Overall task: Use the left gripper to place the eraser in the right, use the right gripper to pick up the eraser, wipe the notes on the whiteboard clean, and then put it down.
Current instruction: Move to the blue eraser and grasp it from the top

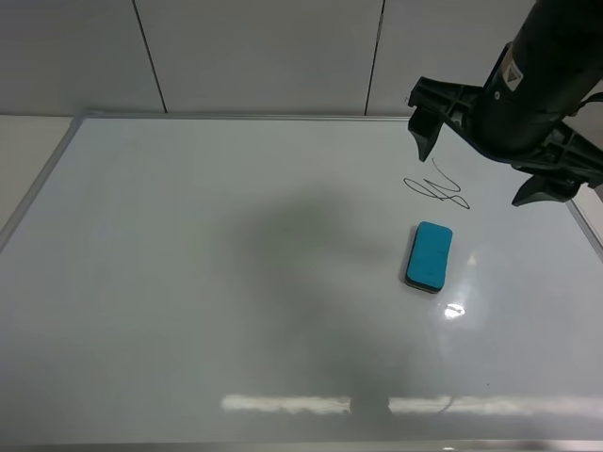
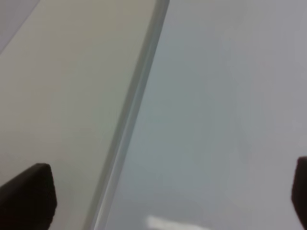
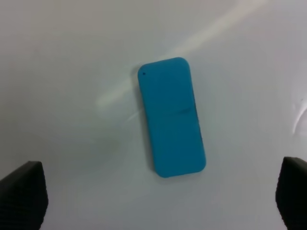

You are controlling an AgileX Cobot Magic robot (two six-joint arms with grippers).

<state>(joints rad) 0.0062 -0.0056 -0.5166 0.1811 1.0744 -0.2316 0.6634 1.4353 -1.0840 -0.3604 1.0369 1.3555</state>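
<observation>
Small teal-blue oblong eraser (image 1: 429, 255) flat on the large glossy white whiteboard (image 1: 188, 282), right of centre, just on the near side of the thin looping black marker notes (image 1: 436, 189) and not touching them; bare board on every side, thin silver frame (image 1: 236, 116) well apart. Above the notes, black claw-fingered right gripper (image 1: 474, 177) on a bulky black arm, spread wide and grasping nothing, eraser centred between its fingers in the wrist view; black left gripper (image 2: 163, 201) likewise released and empty, straddling the board's edge beside a beige surface (image 2: 62, 96).
</observation>
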